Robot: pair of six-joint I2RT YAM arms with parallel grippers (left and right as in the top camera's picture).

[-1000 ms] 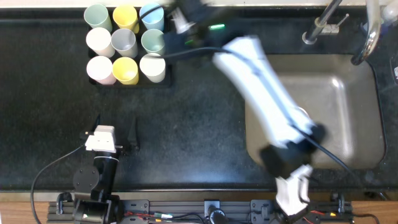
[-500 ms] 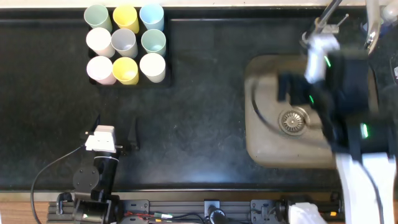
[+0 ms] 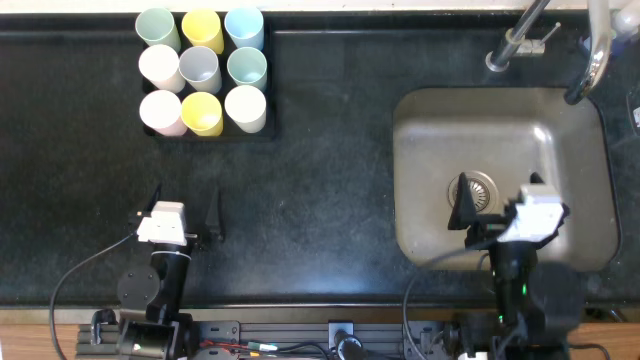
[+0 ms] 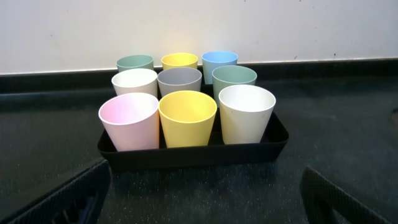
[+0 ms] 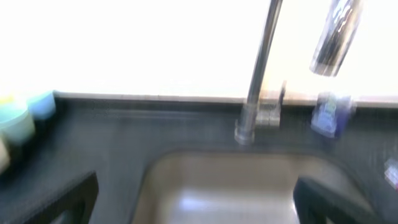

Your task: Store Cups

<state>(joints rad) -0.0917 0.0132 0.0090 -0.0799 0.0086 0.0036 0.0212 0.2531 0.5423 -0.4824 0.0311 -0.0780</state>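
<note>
While both arms sit drawn back near their bases, the left gripper [image 3: 186, 205] hangs low over the dark worktop [image 3: 320, 170] with its jaws spread wide and nothing between them. Its black fingers [image 4: 59, 196] stand well apart from the tray and touch no part of it. The right gripper [image 3: 498, 195] is likewise wide open and empty. It is held above the steel sink [image 3: 420, 120], near the drain [image 3: 480, 190], and faces the faucet [image 5: 258, 81] at the sink's back edge.

Nine cups [image 3: 200, 67] stand in a black tray [image 4: 186, 158] at the worktop's far left, close to the wall. They are packed in three rows of three, with neighbouring rims touching or nearly so. Nearest the left arm are the pink cup [image 4: 129, 118], the front yellow cup [image 4: 187, 115] and the cream cup [image 4: 246, 112]. Behind them come the white cup [image 4: 134, 84], the grey cup [image 4: 179, 81] and the green cup [image 4: 234, 78]. Along the wall are the pale green cup [image 4: 135, 62], the back yellow cup [image 4: 179, 60] and the blue cup [image 4: 219, 59].

Every cup is upright with its mouth open to the ceiling and its long axis vertical, tapering from a wide rim to a narrower base. None leans or lies on its side. The tray sits square to the worktop's edges.
</note>
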